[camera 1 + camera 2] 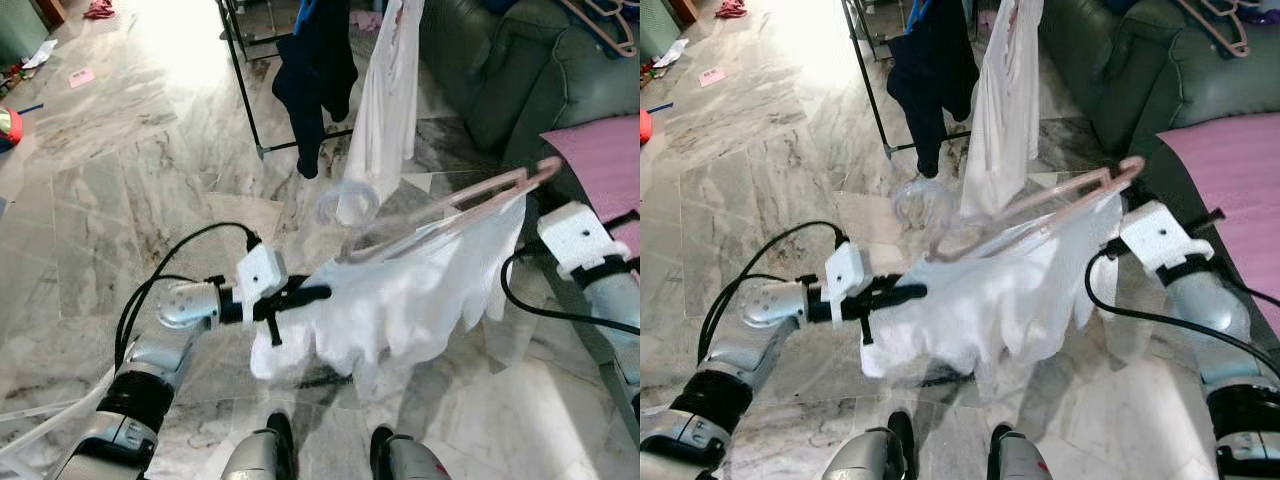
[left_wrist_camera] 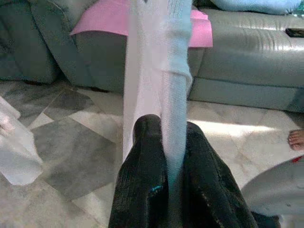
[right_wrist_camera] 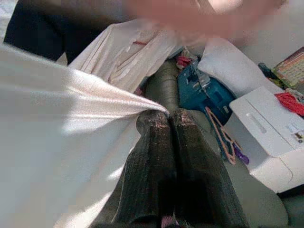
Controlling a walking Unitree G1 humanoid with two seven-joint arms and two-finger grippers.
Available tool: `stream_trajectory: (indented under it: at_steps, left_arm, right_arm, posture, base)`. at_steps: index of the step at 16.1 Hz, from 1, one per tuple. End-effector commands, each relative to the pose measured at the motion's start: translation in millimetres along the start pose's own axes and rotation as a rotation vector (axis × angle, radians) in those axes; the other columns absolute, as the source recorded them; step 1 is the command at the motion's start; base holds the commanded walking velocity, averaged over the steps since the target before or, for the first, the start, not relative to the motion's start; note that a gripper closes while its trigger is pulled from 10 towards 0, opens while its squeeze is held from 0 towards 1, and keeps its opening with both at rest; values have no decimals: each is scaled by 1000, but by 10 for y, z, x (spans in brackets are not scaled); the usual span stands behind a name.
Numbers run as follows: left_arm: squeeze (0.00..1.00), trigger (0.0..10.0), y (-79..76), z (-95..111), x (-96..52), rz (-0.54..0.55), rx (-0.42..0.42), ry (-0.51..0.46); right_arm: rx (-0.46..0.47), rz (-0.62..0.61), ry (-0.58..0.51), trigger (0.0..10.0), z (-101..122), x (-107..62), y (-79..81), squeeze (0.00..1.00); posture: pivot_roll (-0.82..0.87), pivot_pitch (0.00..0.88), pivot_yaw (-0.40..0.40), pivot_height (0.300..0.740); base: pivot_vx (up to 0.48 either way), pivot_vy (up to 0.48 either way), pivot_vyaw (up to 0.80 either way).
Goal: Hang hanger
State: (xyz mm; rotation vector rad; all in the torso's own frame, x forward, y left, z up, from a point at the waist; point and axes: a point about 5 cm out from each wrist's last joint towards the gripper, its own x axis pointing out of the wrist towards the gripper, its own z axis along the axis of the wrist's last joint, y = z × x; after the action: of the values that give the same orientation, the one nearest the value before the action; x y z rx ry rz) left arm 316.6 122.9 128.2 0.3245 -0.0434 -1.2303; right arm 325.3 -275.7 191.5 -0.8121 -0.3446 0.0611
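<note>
left gripper (image 1: 318,293): fingers pinched on the near edge of the shirt (image 1: 420,290), high over the floor (image 1: 130,190).
right gripper (image 3: 166,118): fingers together, clamping the shirt's far corner.
hanger (image 1: 470,200): pink, tilted, partly inside the shirt, between both grippers.
rack (image 1: 245,90): beyond, carrying dark and white garments.
sofa (image 1: 520,70): at right.

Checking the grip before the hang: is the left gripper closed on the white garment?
Yes. In the left wrist view the left gripper pinches a fold of the white garment between its black fingers.
</note>
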Motion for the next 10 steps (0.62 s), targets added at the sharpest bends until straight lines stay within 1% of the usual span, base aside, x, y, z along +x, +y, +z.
stream_trajectory:
  at_steps: [1,3,5,9,10]
  left_arm:
    - [0,0,-38,-78,-44,-11,-6,26]
    - [0,0,-40,-100,-50,-25,-8,32]
    - [0,0,-13,-158,-75,-15,-6,60]
    - [0,0,-1,-279,-127,13,-23,113]
    - [0,0,18,-318,-148,44,-33,128]
  right_arm:
    - [15,-47,-10,0,37,13,-116,0]
    - [30,-54,-4,0,45,8,-122,0]
    - [27,-60,-11,0,83,11,-156,0]
    - [22,-73,-21,0,144,11,-226,0]
    - [20,-72,-21,0,164,7,-242,0]
  posture:
    - [-24,281,69,740]
    - [-26,281,70,740]
    - [-31,281,71,740]
    - [-40,280,72,740]
    - [-43,280,71,740]
  base:
    - [0,0,0]
    - [0,0,0]
    - [0,0,0]
    - [0,0,0]
    - [0,0,0]
